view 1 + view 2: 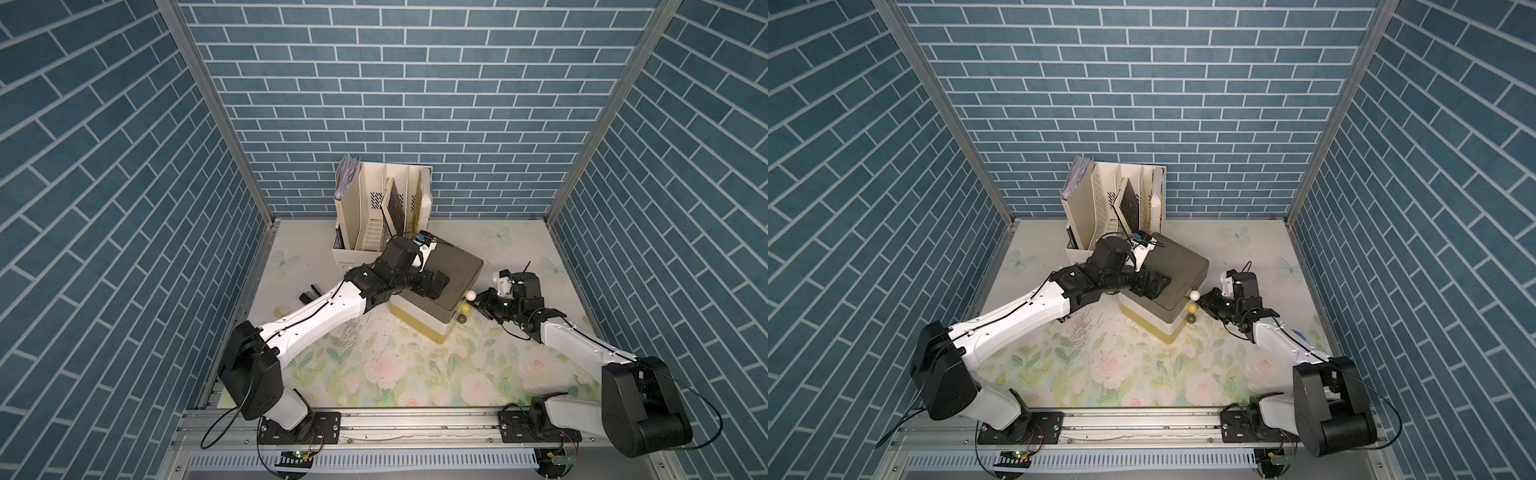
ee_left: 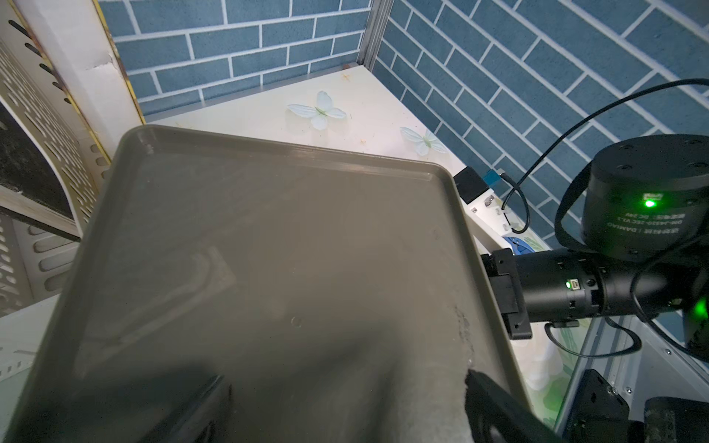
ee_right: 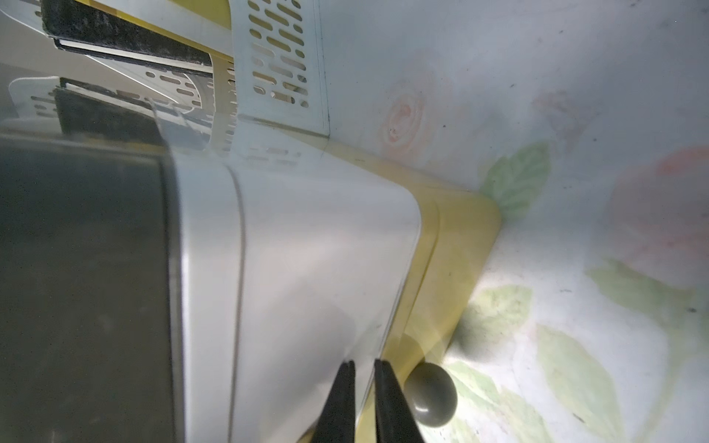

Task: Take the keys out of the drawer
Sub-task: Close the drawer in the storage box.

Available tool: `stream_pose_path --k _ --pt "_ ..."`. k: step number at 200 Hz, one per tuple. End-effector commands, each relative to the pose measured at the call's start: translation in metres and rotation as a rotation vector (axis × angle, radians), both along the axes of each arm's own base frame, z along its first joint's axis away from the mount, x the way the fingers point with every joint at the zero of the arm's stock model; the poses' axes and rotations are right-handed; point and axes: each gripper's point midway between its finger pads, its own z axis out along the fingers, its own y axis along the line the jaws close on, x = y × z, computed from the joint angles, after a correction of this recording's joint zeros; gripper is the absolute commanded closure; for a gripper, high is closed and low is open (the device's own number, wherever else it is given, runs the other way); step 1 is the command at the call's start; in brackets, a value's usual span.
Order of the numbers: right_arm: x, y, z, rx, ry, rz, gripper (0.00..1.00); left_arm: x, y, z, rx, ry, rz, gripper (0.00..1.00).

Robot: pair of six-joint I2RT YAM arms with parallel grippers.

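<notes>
The keys are hidden; no drawer stands open. In both top views a small drawer cabinet (image 1: 453,270) (image 1: 1179,266) with a grey top sits mid-table. Its front carries a white knob (image 1: 470,295) (image 1: 1194,295), a yellow knob (image 1: 466,308) and an olive knob (image 1: 461,319) (image 3: 431,395). My left gripper (image 1: 436,286) (image 2: 345,402) lies wide open on the grey top (image 2: 268,230). My right gripper (image 1: 478,300) (image 3: 364,364) points at the cabinet front (image 3: 307,268) beside the knobs. Its jaws stand a narrow gap apart with nothing visible between them.
A cream file organizer (image 1: 382,208) with papers stands behind the cabinet against the back wall. A small black object (image 1: 309,293) lies near the left wall. Fine debris (image 1: 347,332) is scattered before the left arm. A blue object (image 2: 516,243) lies behind the right arm.
</notes>
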Motion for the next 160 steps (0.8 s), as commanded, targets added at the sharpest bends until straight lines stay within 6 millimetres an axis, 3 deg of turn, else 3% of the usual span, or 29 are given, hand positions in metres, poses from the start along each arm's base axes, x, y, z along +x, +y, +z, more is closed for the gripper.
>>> stream_pose_path --k 1,75,115,160 --pt "0.007 0.001 0.023 0.017 -0.077 0.008 0.83 -0.012 0.010 -0.023 0.062 0.062 0.003 0.00" --pt "-0.004 -0.073 0.026 -0.039 -0.060 -0.096 0.66 -0.012 0.008 -0.013 0.033 0.040 -0.007 0.00" --pt "-0.031 -0.062 0.005 0.045 0.013 -0.045 0.58 -0.012 0.001 -0.010 0.004 0.049 -0.026 0.00" --pt "-0.049 -0.050 -0.005 0.155 0.019 -0.042 0.48 -0.016 -0.009 -0.008 -0.037 0.071 -0.069 0.00"
